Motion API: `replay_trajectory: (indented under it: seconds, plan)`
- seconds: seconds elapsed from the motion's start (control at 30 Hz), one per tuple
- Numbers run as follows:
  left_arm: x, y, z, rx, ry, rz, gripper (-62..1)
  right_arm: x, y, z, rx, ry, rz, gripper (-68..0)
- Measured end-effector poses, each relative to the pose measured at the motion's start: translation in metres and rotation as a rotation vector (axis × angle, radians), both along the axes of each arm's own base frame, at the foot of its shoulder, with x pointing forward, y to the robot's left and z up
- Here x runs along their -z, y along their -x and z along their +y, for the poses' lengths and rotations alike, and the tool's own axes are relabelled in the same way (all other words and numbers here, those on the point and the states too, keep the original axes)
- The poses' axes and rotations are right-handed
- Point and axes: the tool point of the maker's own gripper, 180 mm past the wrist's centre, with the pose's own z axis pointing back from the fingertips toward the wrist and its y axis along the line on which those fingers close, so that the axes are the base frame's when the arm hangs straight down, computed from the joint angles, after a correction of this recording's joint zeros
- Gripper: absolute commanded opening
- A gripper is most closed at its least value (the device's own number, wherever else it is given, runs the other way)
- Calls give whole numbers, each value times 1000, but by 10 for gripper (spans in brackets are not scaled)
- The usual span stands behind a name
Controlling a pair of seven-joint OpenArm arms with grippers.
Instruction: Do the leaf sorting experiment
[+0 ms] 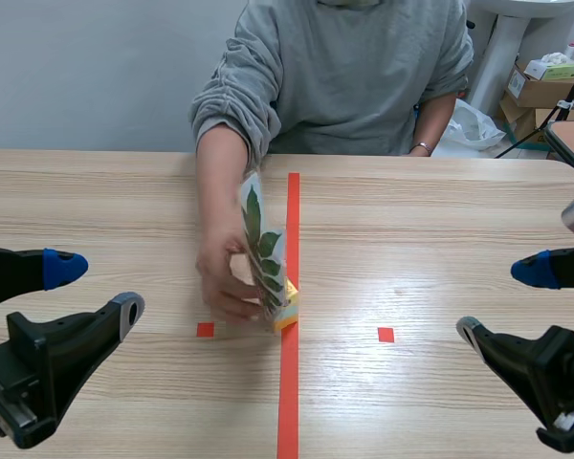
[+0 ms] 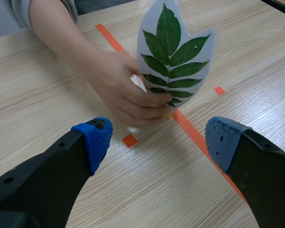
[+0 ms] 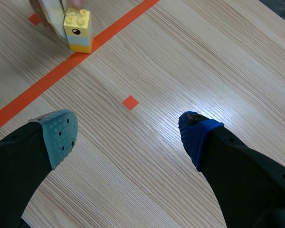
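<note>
Both grippers hung spread and empty over the desk's (image 1: 440, 220) near edge, the left gripper (image 1: 98, 289) and the right gripper (image 1: 503, 299) toward its near corners. Between them, a person's hand (image 1: 225, 277) held a laminated leaf card (image 1: 263, 249) upright on the orange line at the desk's middle, its foot at a small yellow block (image 1: 287, 306). The card looked light, thin and slick, likely to bend or slip, so a pinch on its clear margin, or on the stiff block, seemed safest.
</note>
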Motion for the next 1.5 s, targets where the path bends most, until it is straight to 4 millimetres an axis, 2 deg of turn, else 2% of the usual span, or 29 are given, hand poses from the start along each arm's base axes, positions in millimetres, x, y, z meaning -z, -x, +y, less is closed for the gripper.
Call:
replay_trajectory:
  seconds: [0.77,0.9,1.1,1.5]
  plan:
    - [0,0,0,0,0,0,-172,0,0,0,0,0,0,-234]
    - [0,0,0,0,0,0,-172,-3,-5,0,-5,5,-13,-234]
    - [0,0,0,0,0,0,-172,-7,-13,14,-94,23,-26,-234]
    - [0,0,0,0,0,0,-172,28,-48,19,-163,20,34,-234]
